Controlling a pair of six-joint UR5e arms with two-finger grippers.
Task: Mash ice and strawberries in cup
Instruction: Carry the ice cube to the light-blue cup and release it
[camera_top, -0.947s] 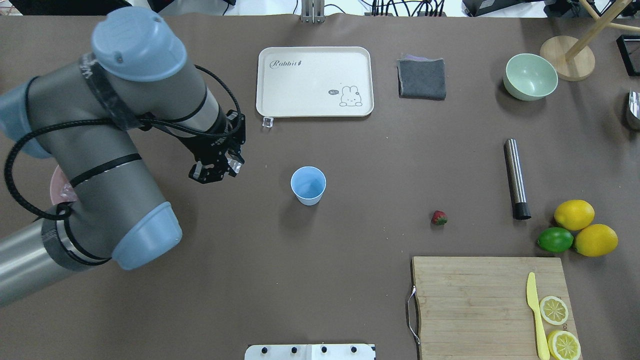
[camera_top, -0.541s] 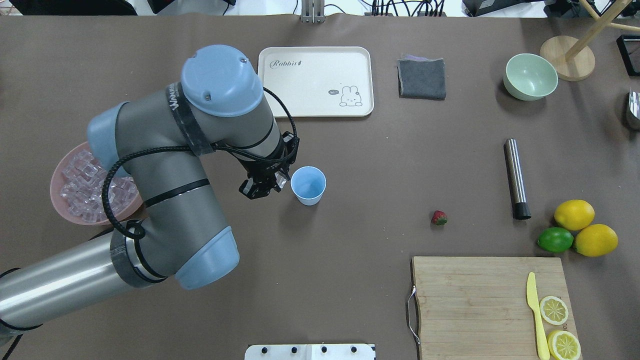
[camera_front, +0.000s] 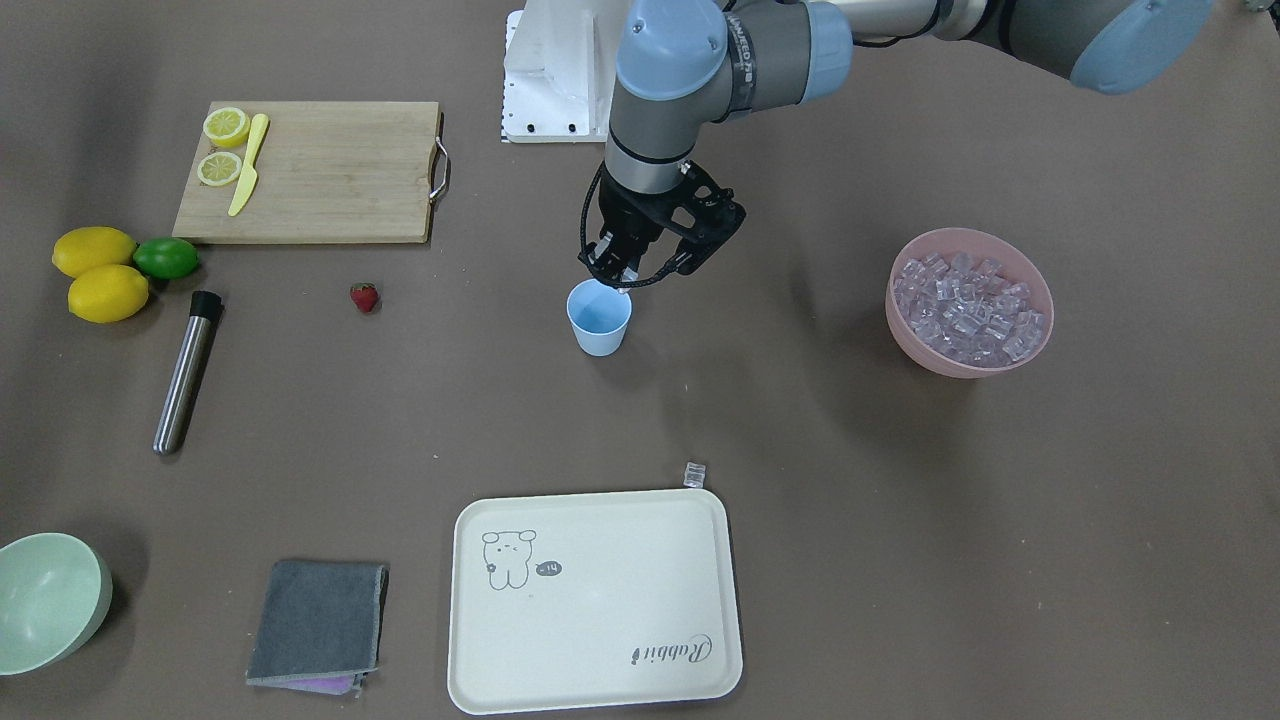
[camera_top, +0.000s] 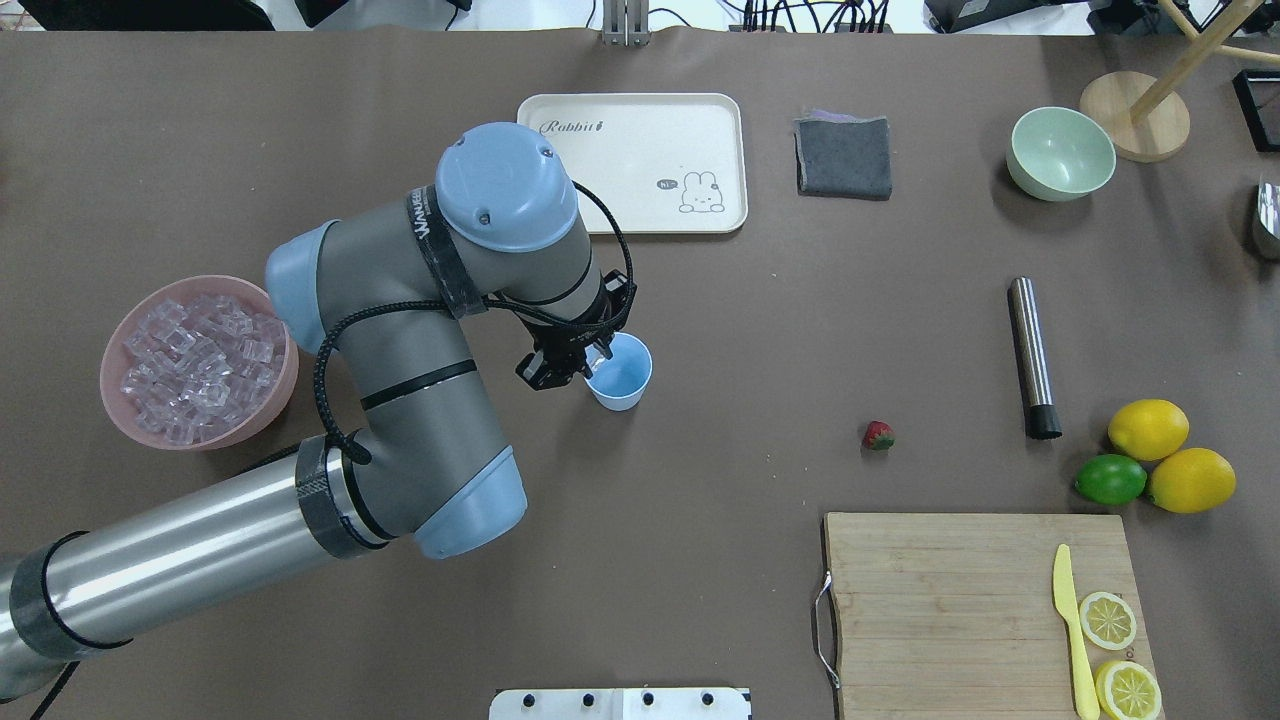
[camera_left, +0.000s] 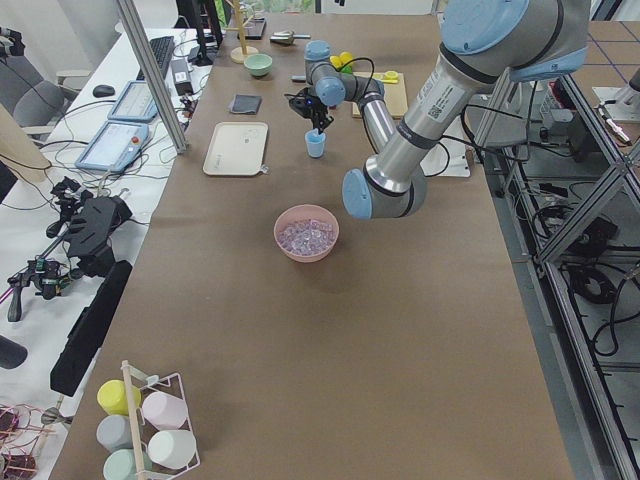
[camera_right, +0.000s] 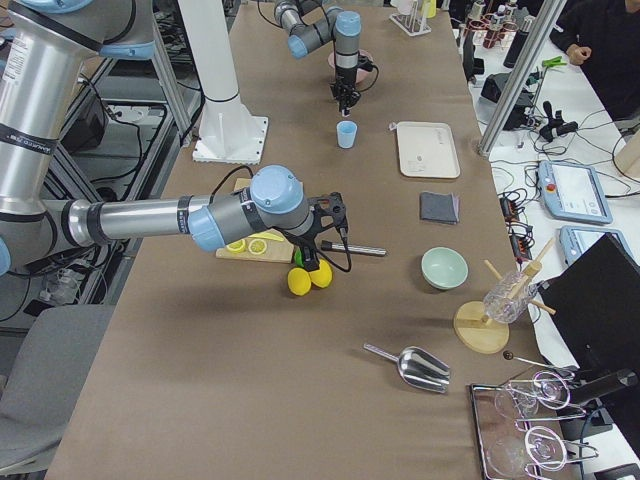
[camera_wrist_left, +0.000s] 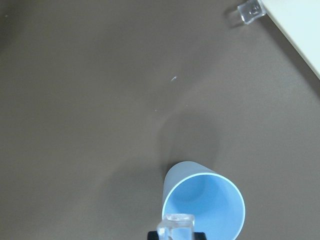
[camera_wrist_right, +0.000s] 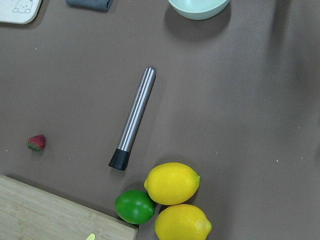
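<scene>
Light blue cup (camera_top: 625, 378), clear ice (camera_top: 195, 365) in a pink bowl (camera_front: 965, 365), red green-topped strawberry (camera_top: 878, 435), plain brown desk (camera_top: 700, 480).

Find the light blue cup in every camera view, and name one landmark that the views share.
Front-facing: cup near centre, slightly high.
Overhead: cup near centre, just left.
Exterior left: cup upper middle.
Exterior right: cup upper middle.
Left wrist: cup bottom edge, right of centre.
Right wrist: not in it.
Shared landmark: cream tray, seen in every view.
</scene>
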